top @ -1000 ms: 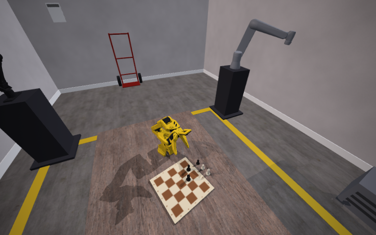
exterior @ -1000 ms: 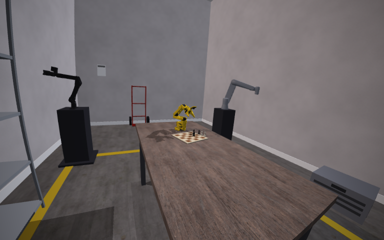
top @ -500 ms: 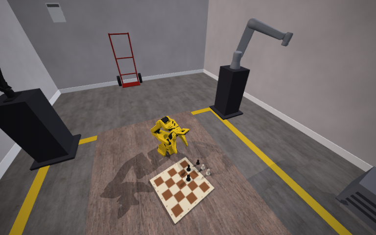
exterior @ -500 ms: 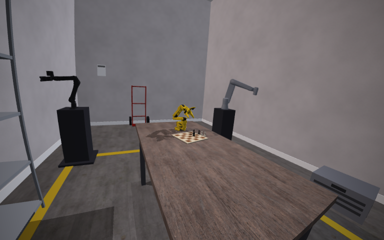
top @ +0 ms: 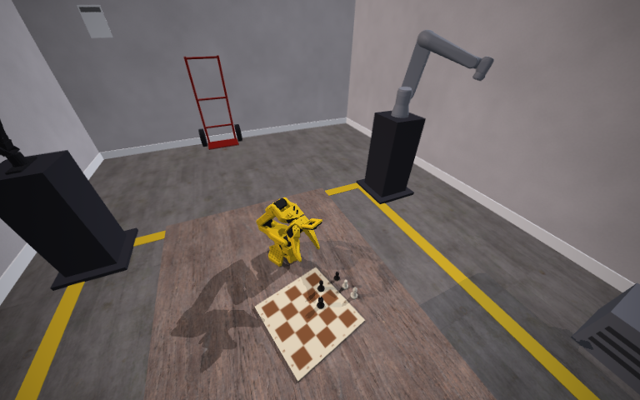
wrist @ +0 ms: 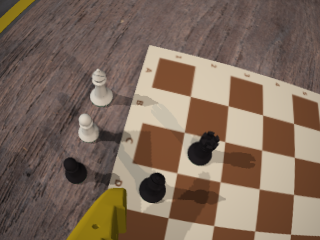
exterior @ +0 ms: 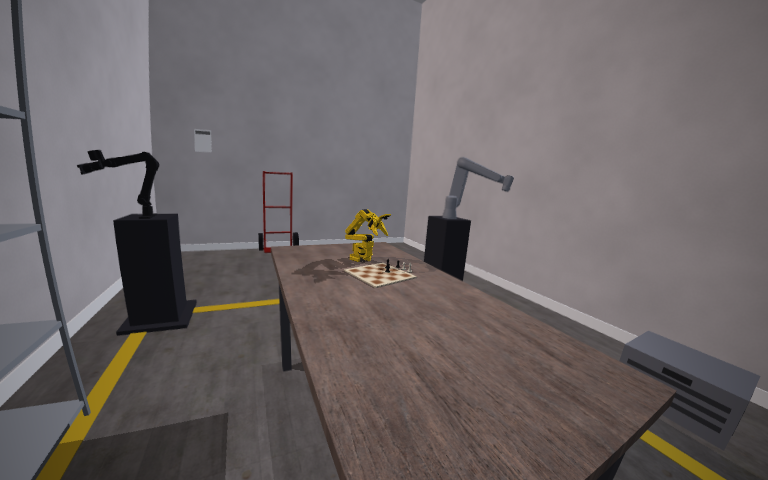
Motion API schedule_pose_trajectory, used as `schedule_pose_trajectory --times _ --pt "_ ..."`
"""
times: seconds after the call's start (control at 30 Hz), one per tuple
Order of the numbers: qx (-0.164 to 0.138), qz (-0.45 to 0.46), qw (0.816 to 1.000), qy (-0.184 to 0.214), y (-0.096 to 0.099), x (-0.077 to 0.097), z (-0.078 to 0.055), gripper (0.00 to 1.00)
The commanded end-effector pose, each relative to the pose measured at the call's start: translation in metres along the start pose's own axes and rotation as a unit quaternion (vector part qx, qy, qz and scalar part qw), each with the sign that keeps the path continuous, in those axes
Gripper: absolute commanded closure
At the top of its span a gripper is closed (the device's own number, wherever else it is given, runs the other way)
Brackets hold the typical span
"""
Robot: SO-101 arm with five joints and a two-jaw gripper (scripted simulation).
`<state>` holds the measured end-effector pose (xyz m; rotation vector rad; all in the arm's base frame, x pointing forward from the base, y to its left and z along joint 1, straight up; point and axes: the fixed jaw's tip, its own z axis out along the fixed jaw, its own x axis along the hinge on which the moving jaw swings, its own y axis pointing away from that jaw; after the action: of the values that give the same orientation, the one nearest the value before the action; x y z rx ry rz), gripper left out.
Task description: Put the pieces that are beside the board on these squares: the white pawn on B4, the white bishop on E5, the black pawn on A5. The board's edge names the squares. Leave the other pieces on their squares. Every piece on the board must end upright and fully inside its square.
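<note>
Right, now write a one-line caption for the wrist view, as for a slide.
White bishop, white pawn and black pawn wait beside the chessboard.
</note>
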<state>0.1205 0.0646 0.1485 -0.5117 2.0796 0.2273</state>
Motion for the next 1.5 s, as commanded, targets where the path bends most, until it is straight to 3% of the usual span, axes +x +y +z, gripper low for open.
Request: schedule_pose_trajectory --times 0.0,0.5,0.7,0.77,0.87,1.03,1.23,1.27,1.33,1.47 --pt "-0.006 0.003 1.0 0.012 0.002 0.005 0.002 0.6" --pt "0.001 0.007 1.0 0.02 -0.001 0.004 0.002 0.61" --pt "0.039 0.036 0.997 0.063 -0.014 0.002 0.002 0.65" --pt "0.039 0.036 0.997 0.063 -0.014 0.002 0.002 0.65" --pt "0.069 0.063 0.991 0.1 -0.026 -0.001 0.003 0.68" --pt "0.127 0.127 0.968 0.176 -0.055 -0.003 0.007 0.75" --pt "0.187 0.227 0.917 0.27 -0.1 0.004 0.013 0.85" --pt "0.195 0.244 0.907 0.284 -0.108 0.006 0.014 0.86" --pt "0.195 0.244 0.907 0.284 -0.108 0.006 0.014 0.86" --pt "0.218 0.308 0.865 0.33 -0.137 0.021 0.015 0.92"
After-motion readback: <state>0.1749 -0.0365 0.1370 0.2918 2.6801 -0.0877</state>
